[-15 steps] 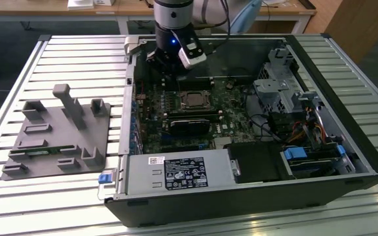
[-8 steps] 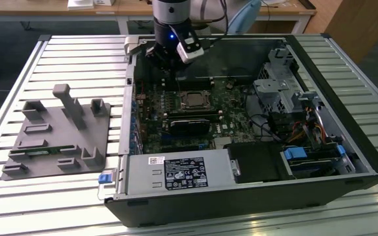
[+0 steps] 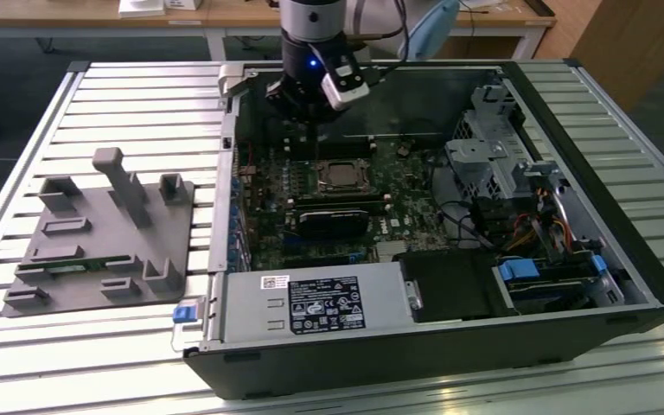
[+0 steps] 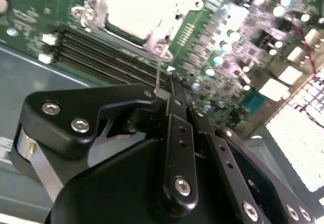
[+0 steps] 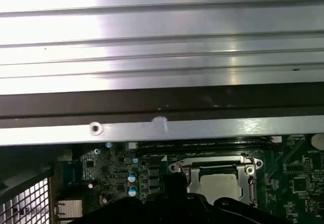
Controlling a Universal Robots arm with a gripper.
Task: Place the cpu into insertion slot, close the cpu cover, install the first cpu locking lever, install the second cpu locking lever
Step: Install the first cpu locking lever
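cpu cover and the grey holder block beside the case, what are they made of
The cpu cover looks like bare sheet metal: thin, silvery, bright glare. The grey holder block looks like matte plastic, possibly printed: dull, uniform, no shine.

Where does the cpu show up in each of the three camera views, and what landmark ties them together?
Exterior view: the cpu sits mid-board on the motherboard inside the open case.
Second wrist view: it lies beyond the gripper, past the memory slots.
First wrist view: it lies between the gripper's dark body and the case wall.
Shared landmark: the silvery cpu cover framing it.
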